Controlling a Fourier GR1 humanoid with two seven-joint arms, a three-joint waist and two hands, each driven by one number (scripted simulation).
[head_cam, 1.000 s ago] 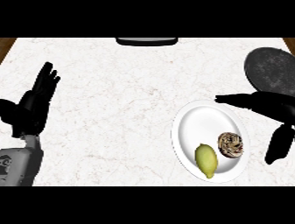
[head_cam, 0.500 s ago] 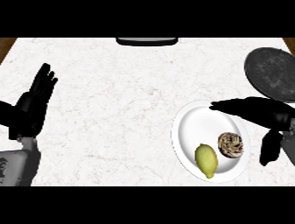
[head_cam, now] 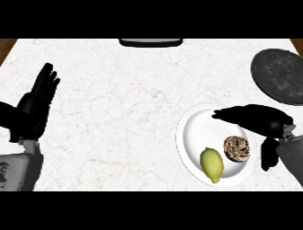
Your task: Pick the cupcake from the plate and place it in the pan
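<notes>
On the white plate [head_cam: 197, 134] at the tabletop's [head_cam: 134, 112] right, the cupcake [head_cam: 237, 148] sits beside a lemon [head_cam: 212, 164]. The right hand [head_cam: 256, 119] hovers just above it, fingers spread and released, holding nothing. The dark pan [head_cam: 287, 76] lies beyond, near the corner. At left, the left hand [head_cam: 31, 110] rests open, fingers up.

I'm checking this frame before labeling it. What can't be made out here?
Head view only:
- Pan: right rim cut off by the picture's edge.
- Dark object at the counter's far edge: mostly cut off, cannot be identified.
- Plate: right rim hidden by the right hand.
- Cupcake: detail too small.
</notes>
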